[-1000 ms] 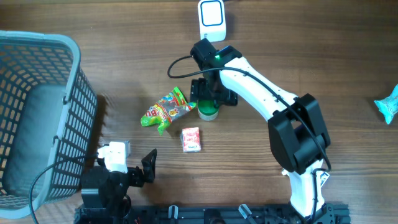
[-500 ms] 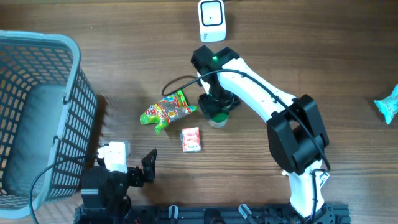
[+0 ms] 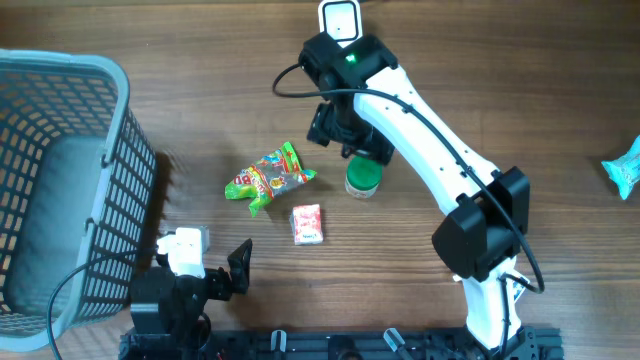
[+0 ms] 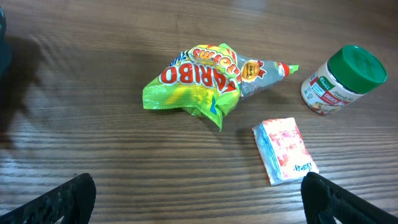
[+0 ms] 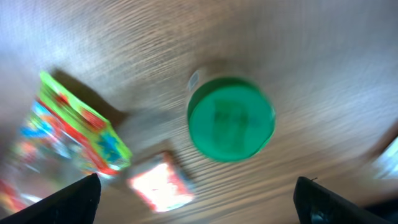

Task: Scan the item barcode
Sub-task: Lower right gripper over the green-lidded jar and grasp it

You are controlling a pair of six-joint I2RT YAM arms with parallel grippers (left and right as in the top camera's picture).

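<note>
A small jar with a green lid [image 3: 362, 178] stands upright on the wooden table, free of any grip. My right gripper [image 3: 343, 132] hovers just behind it, open and empty. From the right wrist view [image 5: 202, 202] the green lid [image 5: 231, 118] lies below and ahead of the spread fingers, blurred. A white barcode scanner [image 3: 341, 22] sits at the back edge. My left gripper [image 3: 228, 278] rests open near the front left; in its own view [image 4: 199, 202] nothing lies between the fingers. The jar [image 4: 342, 81] shows there at the upper right.
A green Haribo candy bag [image 3: 270, 177] [image 4: 199, 81] lies left of the jar. A small red-and-white packet [image 3: 307, 223] [image 4: 285, 151] lies in front of it. A grey plastic basket [image 3: 120, 190] fills the left side. A teal packet [image 3: 625, 165] lies at the far right edge.
The right gripper nudged the jar a little to the right and pulled back toward the scanner. The left arm has not moved.
</note>
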